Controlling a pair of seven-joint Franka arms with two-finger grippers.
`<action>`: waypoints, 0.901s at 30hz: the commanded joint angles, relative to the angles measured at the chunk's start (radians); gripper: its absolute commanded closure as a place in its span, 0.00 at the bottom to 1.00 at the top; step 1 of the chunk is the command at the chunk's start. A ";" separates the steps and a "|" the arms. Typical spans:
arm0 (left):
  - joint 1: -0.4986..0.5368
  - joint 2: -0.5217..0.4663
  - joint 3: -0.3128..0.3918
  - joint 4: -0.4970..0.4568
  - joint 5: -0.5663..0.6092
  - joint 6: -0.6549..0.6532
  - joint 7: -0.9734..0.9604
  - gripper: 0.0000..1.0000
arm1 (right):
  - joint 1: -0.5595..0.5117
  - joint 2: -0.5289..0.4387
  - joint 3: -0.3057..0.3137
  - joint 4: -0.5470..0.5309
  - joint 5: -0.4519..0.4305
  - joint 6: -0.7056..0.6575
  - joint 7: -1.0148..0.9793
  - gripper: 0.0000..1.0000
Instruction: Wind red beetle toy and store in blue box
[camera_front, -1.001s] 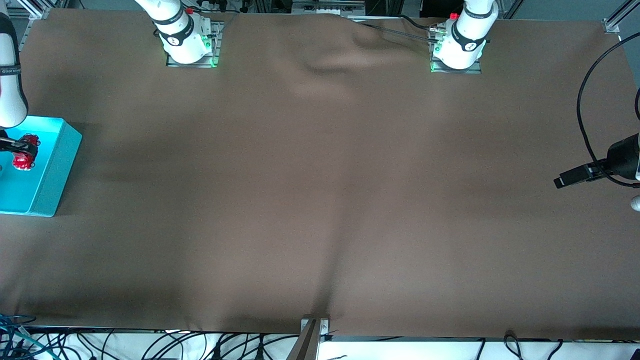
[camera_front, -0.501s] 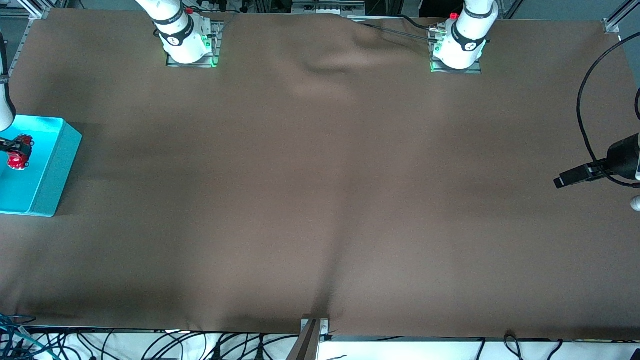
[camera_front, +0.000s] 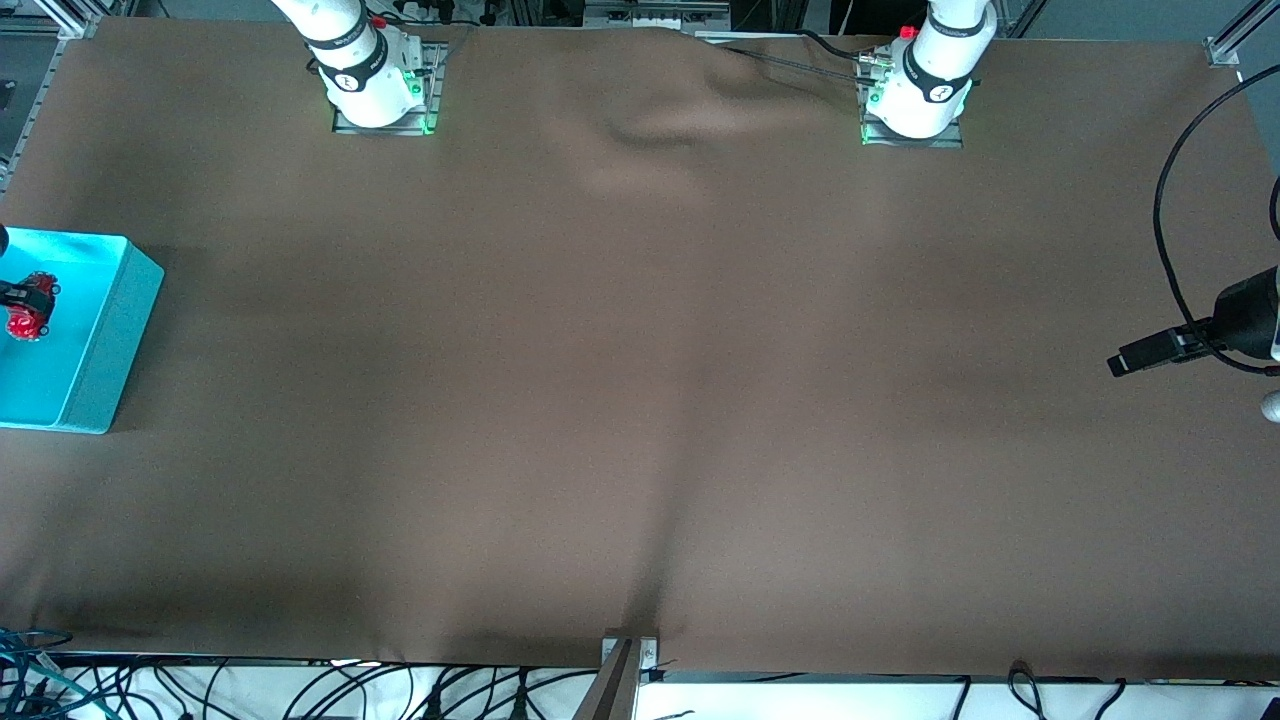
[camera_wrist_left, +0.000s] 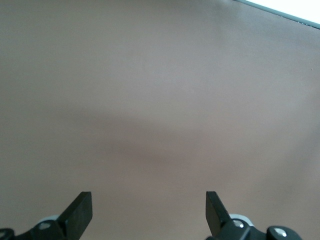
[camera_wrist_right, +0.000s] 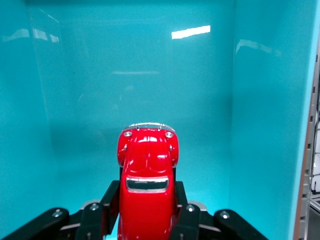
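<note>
The blue box (camera_front: 110, 330) stands at the right arm's end of the table, cut by the view's edge. My right gripper (camera_front: 18, 296) is shut on the red beetle toy (camera_front: 25, 318) and holds it over the box's cyan inside. In the right wrist view the toy (camera_wrist_right: 147, 175) sits between the black fingers (camera_wrist_right: 111, 200), nose toward the box floor (camera_wrist_right: 135, 90). My left gripper (camera_front: 1135, 357) is open and empty over bare cloth at the left arm's end; its fingers (camera_wrist_left: 80, 212) stand wide apart in the left wrist view.
A brown cloth (camera_front: 640, 380) covers the table, with a wrinkle (camera_front: 660, 130) between the two arm bases. A black cable (camera_front: 1165, 250) loops above the left arm's end. Cables hang along the table's near edge.
My right gripper has carried the red beetle toy farther toward the view's edge over the box, and the right arm's white link has left the view. The left arm has not moved.
</note>
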 joint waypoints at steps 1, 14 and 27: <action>0.003 -0.009 -0.001 0.005 -0.013 -0.017 0.019 0.00 | -0.026 0.061 0.006 0.034 0.067 0.043 -0.082 1.00; 0.005 -0.009 -0.001 0.007 -0.013 -0.017 0.022 0.00 | -0.037 0.101 0.006 0.034 0.182 0.069 -0.183 1.00; 0.005 -0.012 -0.002 0.005 -0.010 -0.017 0.022 0.00 | -0.035 0.104 0.012 0.034 0.182 0.069 -0.170 0.39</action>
